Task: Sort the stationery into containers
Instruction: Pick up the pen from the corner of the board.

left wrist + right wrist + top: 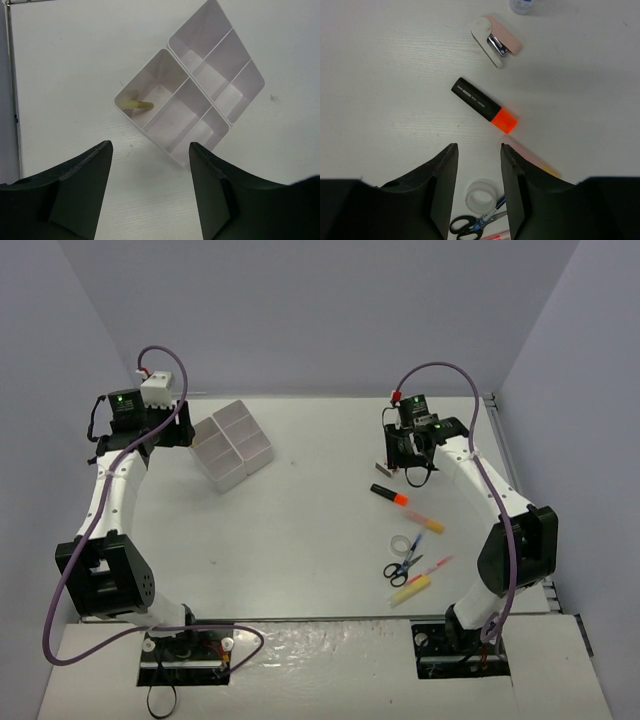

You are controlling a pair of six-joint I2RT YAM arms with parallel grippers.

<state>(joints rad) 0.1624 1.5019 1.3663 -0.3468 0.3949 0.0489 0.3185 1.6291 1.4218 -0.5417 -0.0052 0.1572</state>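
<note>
We judge the orange-black highlighter (484, 105) to be light, stiff and smooth-sided, so it could roll or twist if pinched near an end. We would take it across the black barrel at mid-length, with the fingers square to its long axis. It is a short, stubby marker with a black body, small white print and a bright orange cap. It lies flat and diagonal on the white table (380, 75), cap end toward the right gripper (478, 150), whose 2 fingers are spread apart with nothing between them. A pink and white item (496, 41) lies beyond it, and the tape roll (482, 196) and scissors (470, 224) lie nearer the arm. The left gripper (150, 147), likewise spread and empty, hangs above the tray (145, 75), well apart from the highlighter. 1 of its 6 compartments holds a yellowish stick (136, 105).
</note>
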